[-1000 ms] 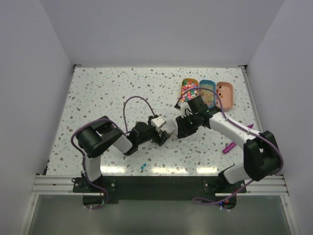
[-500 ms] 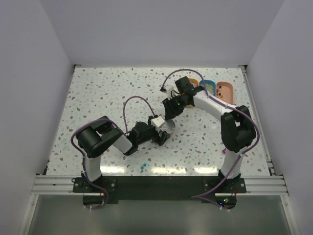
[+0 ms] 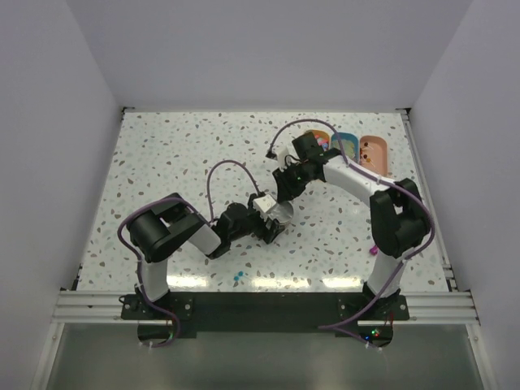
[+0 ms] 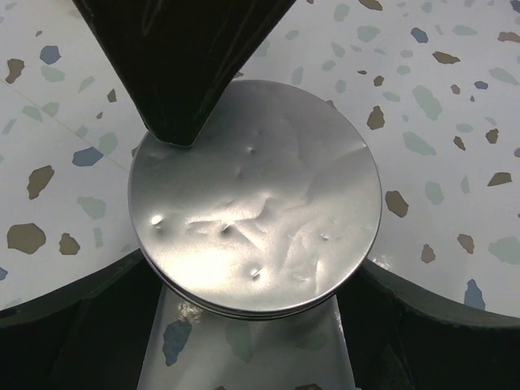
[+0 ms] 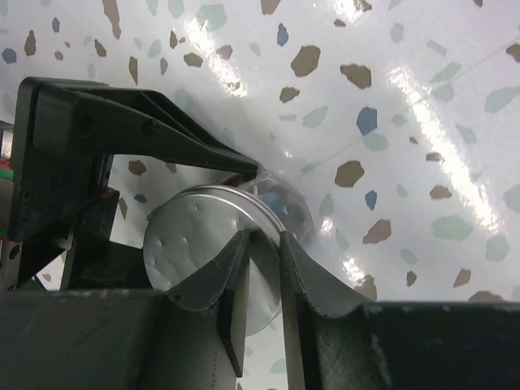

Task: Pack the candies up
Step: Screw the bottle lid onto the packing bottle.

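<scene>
Left claw (image 4: 253,313) wide, clamped on cup (image 5: 289,213) sides. Right claw (image 5: 262,237) narrow, tips at lid (image 4: 256,195) rim just below; grip unclear.

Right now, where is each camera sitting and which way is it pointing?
Top external: above and behind the bases, looking down on the table; left arm and right arm show.
Left wrist: on the left arm, facing the silver tin between the fingers of the left tool.
Right wrist: on the right arm, looking past the narrow-set right tool at the tin's rim.
Shared: all show the tin; each wrist view shows the other tool.
</scene>
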{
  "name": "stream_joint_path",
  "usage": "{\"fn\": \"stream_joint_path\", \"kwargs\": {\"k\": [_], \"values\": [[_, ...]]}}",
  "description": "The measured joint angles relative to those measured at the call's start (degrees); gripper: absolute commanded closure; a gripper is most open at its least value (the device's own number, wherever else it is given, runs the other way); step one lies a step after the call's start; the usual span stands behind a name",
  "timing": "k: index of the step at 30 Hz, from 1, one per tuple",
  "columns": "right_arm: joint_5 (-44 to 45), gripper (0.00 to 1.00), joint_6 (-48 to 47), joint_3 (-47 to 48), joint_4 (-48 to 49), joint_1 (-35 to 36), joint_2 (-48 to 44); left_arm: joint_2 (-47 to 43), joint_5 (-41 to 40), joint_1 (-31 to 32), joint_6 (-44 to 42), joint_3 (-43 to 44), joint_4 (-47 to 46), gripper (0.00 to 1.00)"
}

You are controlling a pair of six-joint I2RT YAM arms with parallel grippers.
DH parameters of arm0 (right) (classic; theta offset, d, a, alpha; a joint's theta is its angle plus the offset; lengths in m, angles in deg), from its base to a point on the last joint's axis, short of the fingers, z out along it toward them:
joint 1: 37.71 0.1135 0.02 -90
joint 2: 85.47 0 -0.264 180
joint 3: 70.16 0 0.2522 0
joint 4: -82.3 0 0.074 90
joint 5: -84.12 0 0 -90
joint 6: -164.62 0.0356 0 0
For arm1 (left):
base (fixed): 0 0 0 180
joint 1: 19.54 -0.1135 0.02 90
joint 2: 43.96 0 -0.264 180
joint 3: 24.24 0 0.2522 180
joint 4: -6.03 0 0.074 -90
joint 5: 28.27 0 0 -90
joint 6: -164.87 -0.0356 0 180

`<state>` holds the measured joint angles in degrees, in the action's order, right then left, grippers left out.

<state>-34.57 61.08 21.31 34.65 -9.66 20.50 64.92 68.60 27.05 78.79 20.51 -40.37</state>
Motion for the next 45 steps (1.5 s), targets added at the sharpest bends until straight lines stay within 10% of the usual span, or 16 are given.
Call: {"fn": "stream_joint_path", "kwargs": {"k": [12, 31, 45], "values": [[9.4, 0.86, 12.5, -20.9, 16.7, 2.3, -15.8, -0.1, 2.6, 2.0, 0.1, 0.4, 1.3, 0.20], [14.2, 0.89, 21.3, -29.3, 19.5, 1.3, -23.7, -0.8, 0.4, 2.1, 1.4, 1.4, 4.2, 0.22], [7.3, 0.53, 23.0, -22.5, 3.2, -3.6, -19.6, -0.4, -14.9, -0.8, 2.2, 4.2, 7.6, 0.11]]}}
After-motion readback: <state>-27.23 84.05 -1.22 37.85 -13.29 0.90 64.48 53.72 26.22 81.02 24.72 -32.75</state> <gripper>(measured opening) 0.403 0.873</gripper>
